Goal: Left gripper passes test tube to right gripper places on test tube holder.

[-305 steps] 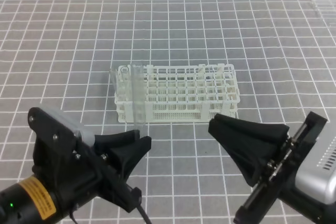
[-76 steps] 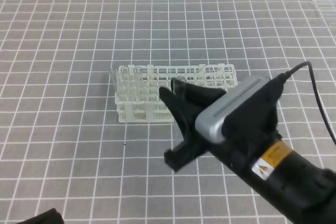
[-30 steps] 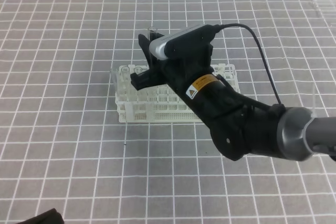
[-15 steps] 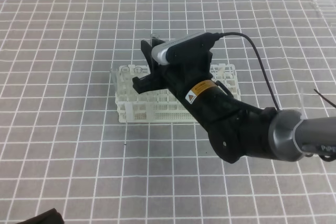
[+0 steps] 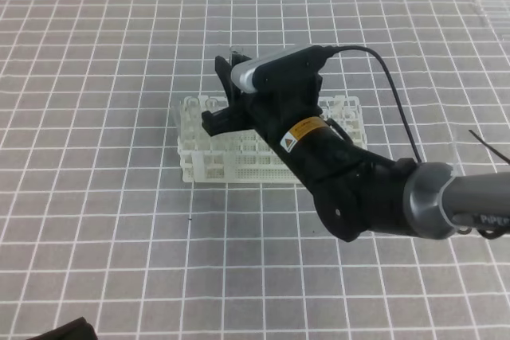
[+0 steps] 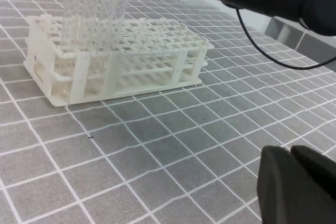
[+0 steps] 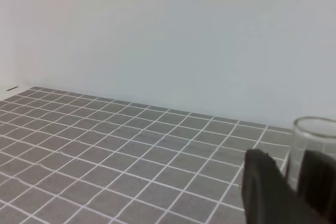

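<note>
The white test tube holder [image 5: 267,149] stands mid-table. My right gripper [image 5: 227,91] hangs over its left end, shut on an upright clear test tube [image 5: 237,56]; only the tube's rim shows above the black fingers. In the right wrist view that test tube [image 7: 314,132] stands between the two fingers of the right gripper [image 7: 294,182]. In the left wrist view the holder [image 6: 121,59] carries clear tubes [image 6: 94,3] at its left end, and I cannot tell which one is held. The left gripper [image 6: 294,182] is shut and empty, low and well short of the holder.
The table is a grey mat with a white grid [image 5: 119,220]. The right arm [image 5: 374,189] stretches from the right edge across the holder's front, trailing a black cable [image 5: 390,85]. A dark bit of the left arm [image 5: 56,330] shows at the bottom-left corner.
The right gripper has stayed at about the same height with the test tube over the holder's left end. The holder seems nudged slightly to the right. The left gripper has stayed put.
</note>
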`<action>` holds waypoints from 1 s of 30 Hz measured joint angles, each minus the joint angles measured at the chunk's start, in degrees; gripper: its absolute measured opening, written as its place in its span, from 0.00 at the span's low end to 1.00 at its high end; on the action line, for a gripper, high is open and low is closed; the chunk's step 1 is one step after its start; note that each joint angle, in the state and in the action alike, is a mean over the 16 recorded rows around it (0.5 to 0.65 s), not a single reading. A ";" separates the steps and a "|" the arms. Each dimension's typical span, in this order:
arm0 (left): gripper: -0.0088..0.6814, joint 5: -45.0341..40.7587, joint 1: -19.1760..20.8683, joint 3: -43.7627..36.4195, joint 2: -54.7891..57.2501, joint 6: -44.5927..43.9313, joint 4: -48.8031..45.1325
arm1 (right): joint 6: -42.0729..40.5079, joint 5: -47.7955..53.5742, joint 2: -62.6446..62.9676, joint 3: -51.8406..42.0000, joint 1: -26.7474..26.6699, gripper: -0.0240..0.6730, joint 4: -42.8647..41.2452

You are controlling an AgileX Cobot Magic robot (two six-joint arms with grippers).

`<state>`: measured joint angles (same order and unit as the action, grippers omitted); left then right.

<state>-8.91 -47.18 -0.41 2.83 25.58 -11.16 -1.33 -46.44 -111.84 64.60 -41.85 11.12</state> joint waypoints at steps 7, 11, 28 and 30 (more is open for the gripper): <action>0.01 -0.19 -0.01 -0.04 0.06 0.00 -0.01 | -0.09 0.16 -0.66 0.46 0.00 0.17 0.01; 0.01 -0.21 0.00 0.00 0.03 0.00 0.00 | -0.14 0.25 -0.88 0.48 0.00 0.17 0.01; 0.01 -1.00 0.01 0.17 0.00 -0.04 0.03 | -0.17 1.27 -1.05 0.48 0.02 0.28 0.01; 0.01 -1.07 0.01 0.17 0.00 -0.03 0.03 | -0.18 1.43 -1.01 0.48 0.03 0.32 0.01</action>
<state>-9.99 -47.17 -0.25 2.82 25.55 -11.13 -1.51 -45.01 -112.85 65.08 -41.82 11.13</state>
